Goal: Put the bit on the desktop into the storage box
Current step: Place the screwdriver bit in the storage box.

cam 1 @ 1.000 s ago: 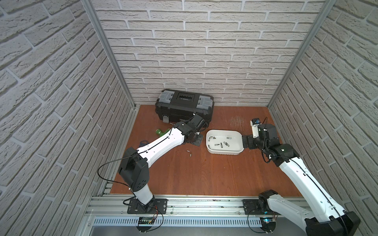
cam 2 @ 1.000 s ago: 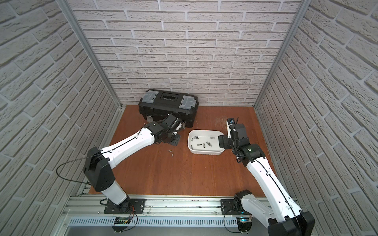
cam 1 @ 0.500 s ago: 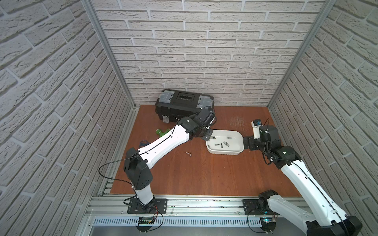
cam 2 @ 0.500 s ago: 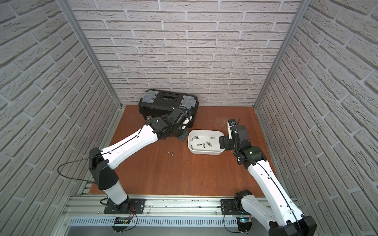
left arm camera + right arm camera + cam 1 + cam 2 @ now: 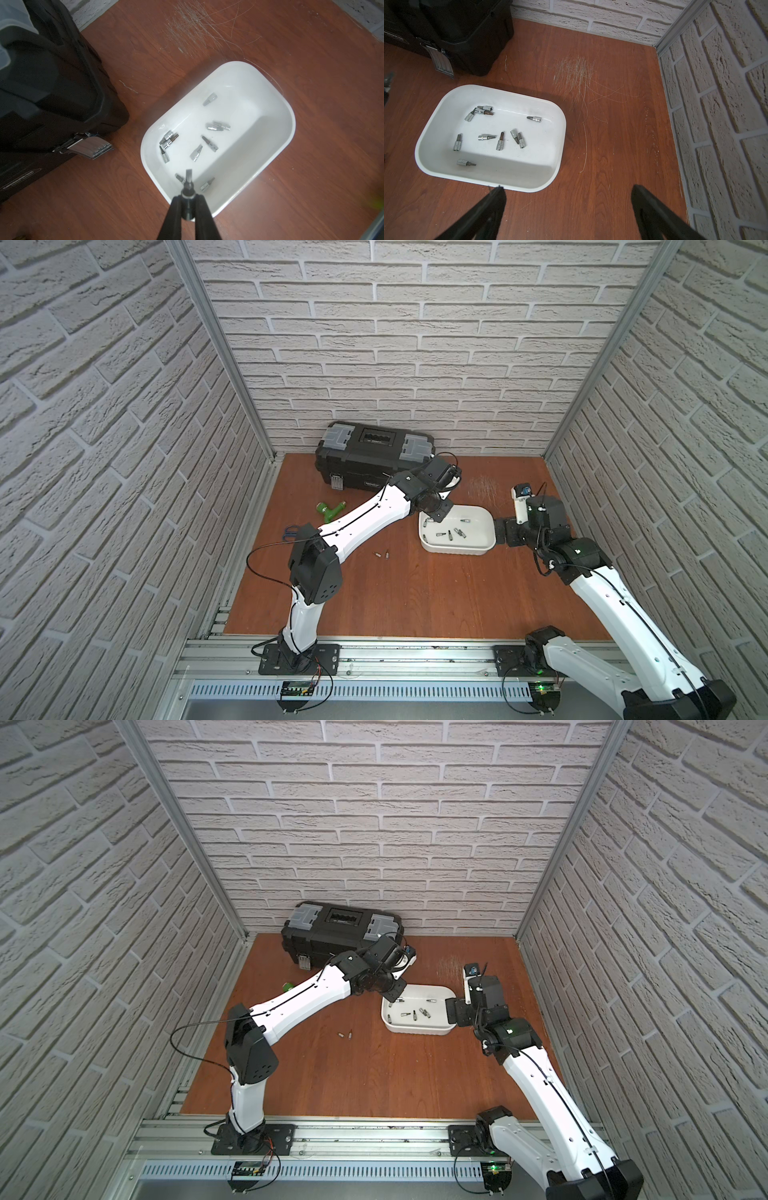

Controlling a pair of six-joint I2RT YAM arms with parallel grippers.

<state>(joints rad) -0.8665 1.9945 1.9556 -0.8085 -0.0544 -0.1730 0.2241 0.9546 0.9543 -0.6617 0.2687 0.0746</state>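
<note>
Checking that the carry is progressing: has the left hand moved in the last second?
Yes. The left hand, shut on a bit, has travelled from over the bare desktop to above the left end of the storage box.

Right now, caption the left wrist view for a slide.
Left gripper holds a bit over the storage box of loose bits, black toolbox beside.

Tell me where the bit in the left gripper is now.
In the left wrist view the bit is pinched in the left gripper, poised over the storage box at its end on the robot's left, nearest the black toolbox.
</note>
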